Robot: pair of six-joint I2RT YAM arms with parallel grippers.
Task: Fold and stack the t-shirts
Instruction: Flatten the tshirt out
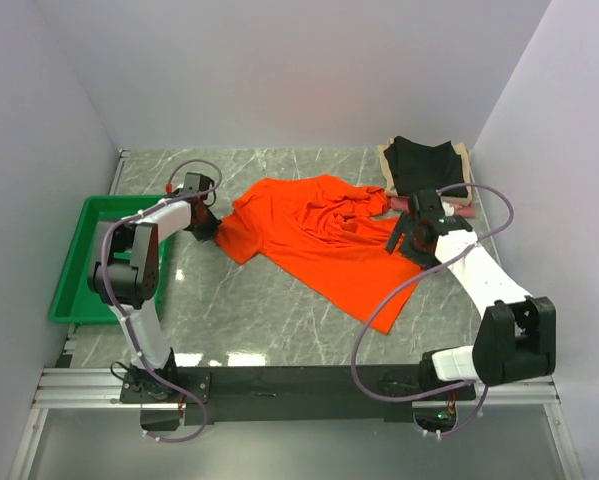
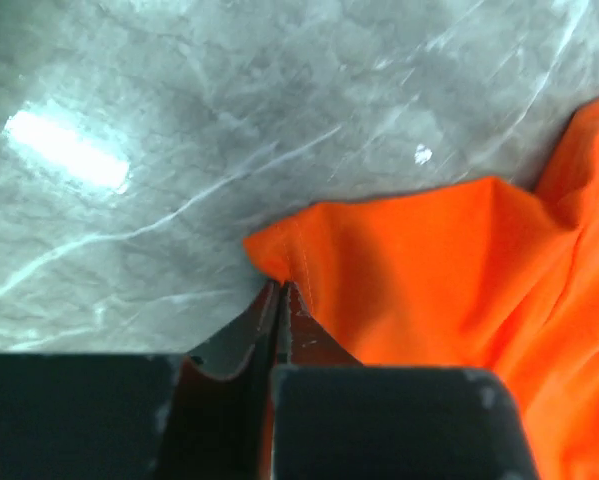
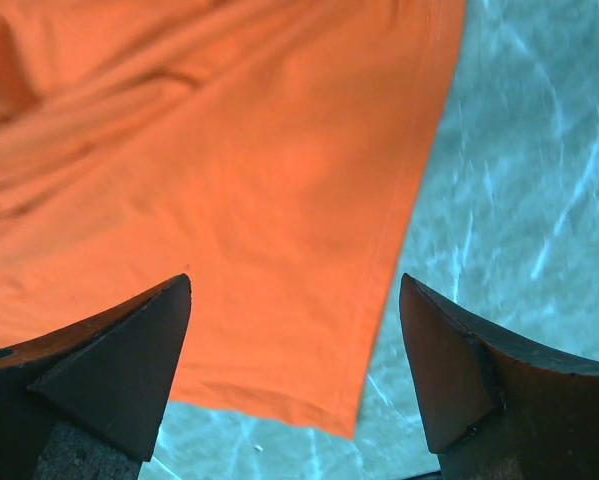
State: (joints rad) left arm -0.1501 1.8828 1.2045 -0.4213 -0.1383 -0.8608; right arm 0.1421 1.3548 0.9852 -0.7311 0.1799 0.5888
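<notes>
The bright orange t-shirt (image 1: 319, 235) lies crumpled and partly spread across the middle of the marble table. My left gripper (image 1: 211, 232) is at its left corner. In the left wrist view the jaws (image 2: 279, 292) are shut on the hemmed corner of the orange shirt (image 2: 429, 270). My right gripper (image 1: 409, 240) hovers over the shirt's right part. In the right wrist view it (image 3: 294, 290) is open and empty, and the orange shirt (image 3: 229, 200) with its hem and a corner lies below it. Folded black (image 1: 429, 165), beige (image 1: 387, 158) and pink (image 1: 461, 205) shirts are stacked at the back right.
A green plastic tray (image 1: 79, 270) stands at the left edge of the table, beside the left arm. White walls close in the back and both sides. Bare marble (image 1: 249, 310) shows in front of the orange shirt.
</notes>
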